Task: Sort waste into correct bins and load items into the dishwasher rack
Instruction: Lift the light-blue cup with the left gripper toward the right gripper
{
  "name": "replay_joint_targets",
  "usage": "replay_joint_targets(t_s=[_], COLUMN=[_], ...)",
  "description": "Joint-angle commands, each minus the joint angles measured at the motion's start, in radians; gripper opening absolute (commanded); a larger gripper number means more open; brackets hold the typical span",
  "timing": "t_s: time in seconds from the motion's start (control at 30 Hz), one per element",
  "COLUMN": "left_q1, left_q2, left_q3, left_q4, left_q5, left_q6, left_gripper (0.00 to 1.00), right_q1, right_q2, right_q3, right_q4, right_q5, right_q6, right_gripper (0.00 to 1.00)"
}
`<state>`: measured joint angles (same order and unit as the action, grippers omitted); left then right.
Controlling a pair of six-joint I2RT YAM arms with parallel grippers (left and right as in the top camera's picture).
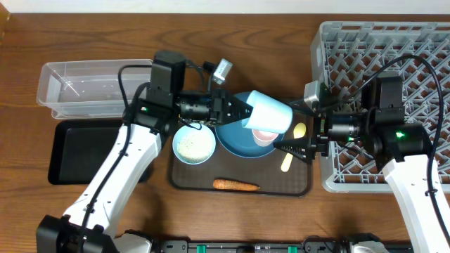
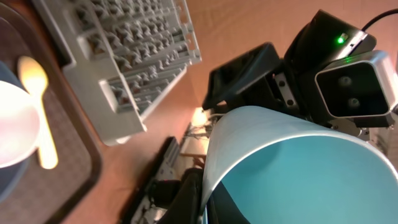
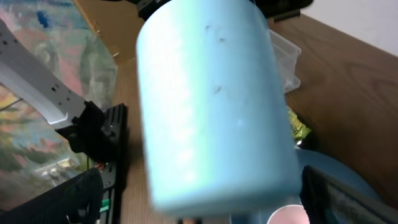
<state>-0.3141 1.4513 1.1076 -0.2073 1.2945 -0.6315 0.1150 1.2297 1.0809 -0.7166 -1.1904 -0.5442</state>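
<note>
Closest to the front edge, a small orange carrot (image 1: 235,185), tapered and matte, flat on the brown tray (image 1: 190,179) with its finely textured surface and rounded corners.

Next back, at the tray's left, a small whitish bowl (image 1: 175,144), round and shallow, speckled inside with white rice-like bits (image 1: 195,145). At the tray's right, a pale yellow spoon (image 1: 288,160), smooth plastic, lying flat with its handle toward the front.

Mid-tray, a large dark-blue bowl (image 1: 232,137), glossy, with a small pink cup (image 1: 264,137) inside it, only partly seen.

Above both, the light-blue cup (image 1: 271,114): a plain smooth cylinder, pale outside with a few faint dark specks, deeper teal inside, tipped onto its side with its mouth toward the left arm. Clamped on its rim, the fingers of the left gripper (image 1: 240,111). Just beside its base, the right gripper (image 1: 294,128), black fingers spread wide, gripping nothing.

Past the bowl in the right wrist view, a crinkled scrap of yellow-green printed wrapper (image 3: 297,127).

Further left, off the brown tray, a shallow matte black tray (image 1: 60,151); behind it a clear plastic tub (image 1: 91,109), glossy, round-cornered. Along the right side to the back edge, the grey dishwasher rack (image 1: 394,49), square, hard plastic, a lattice of upright pegs.
</note>
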Motion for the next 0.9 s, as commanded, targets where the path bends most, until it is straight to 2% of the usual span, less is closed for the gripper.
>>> replay_joint_targets(t_s=[0.0,0.07,0.3,0.53,0.63,0.67,0.77,0.87], left_q1=[-0.032,-0.045,-0.059,-0.059,-0.059,-0.059,-0.059,-0.059], left_q2=[-0.001,-0.001,-0.001,-0.001,-0.001,-0.001,-0.001,-0.001], left_q3=[0.013,0.013,0.013,0.013,0.013,0.013,0.013,0.013], left_q4=[0.008,0.008,0.008,0.008,0.008,0.008,0.008,0.008], left_q5=[0.029,0.022,0.000,-0.001,-0.001,-0.001,-0.001,-0.001], left_q6=[-0.047,-0.048,-0.068,-0.089,-0.089,-0.089,-0.089,-0.089], left_gripper=[0.06,0.06,0.06,0.06,0.11,0.17,0.23,0.24], right_q1=[0.010,0.010,0.010,0.010,0.010,0.010,0.010,0.010], right_q2=[0.001,0.001,0.001,0.001,0.001,0.001,0.001,0.001], right_q3=[0.019,0.019,0.019,0.019,0.019,0.019,0.019,0.019], right_q4=[0.021,0.035,0.053,0.064,0.067,0.067,0.067,0.067], right_q5=[-0.034,-0.035,-0.042,-0.041,-0.041,-0.041,-0.041,-0.041], right_q6=[-0.018,-0.018,-0.018,-0.018,-0.018,-0.018,-0.018,-0.018], right_gripper=[0.99,0.98,0.80,0.75,0.71,0.70,0.65,0.62])
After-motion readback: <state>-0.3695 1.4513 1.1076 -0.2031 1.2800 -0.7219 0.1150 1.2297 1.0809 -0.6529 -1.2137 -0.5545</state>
